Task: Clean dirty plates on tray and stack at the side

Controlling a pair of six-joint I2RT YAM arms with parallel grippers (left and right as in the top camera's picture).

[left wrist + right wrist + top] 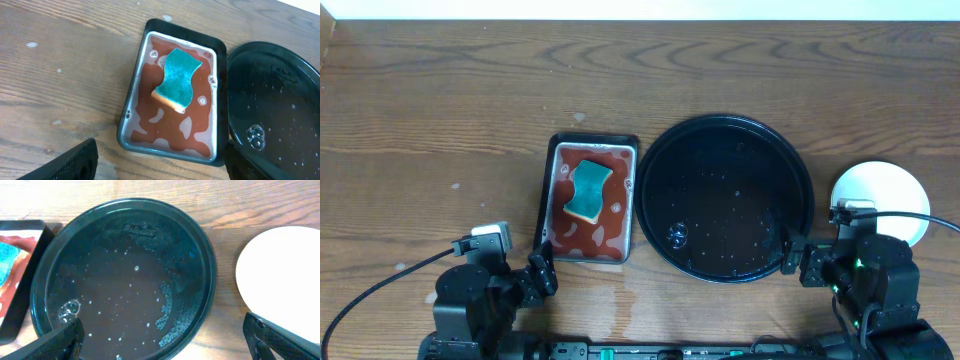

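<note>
The right pincer is being held open, empty, by the tray's near rim. The plates are being seen stacked right of the tray, nearest this pincer.

Teal sponge in small rectangular tray

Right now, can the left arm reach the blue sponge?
Probably yes. The sponge lies uncovered in the small tray, right in front of the left arm. Its jaws stand open, and nothing sits between them and the sponge.
</note>
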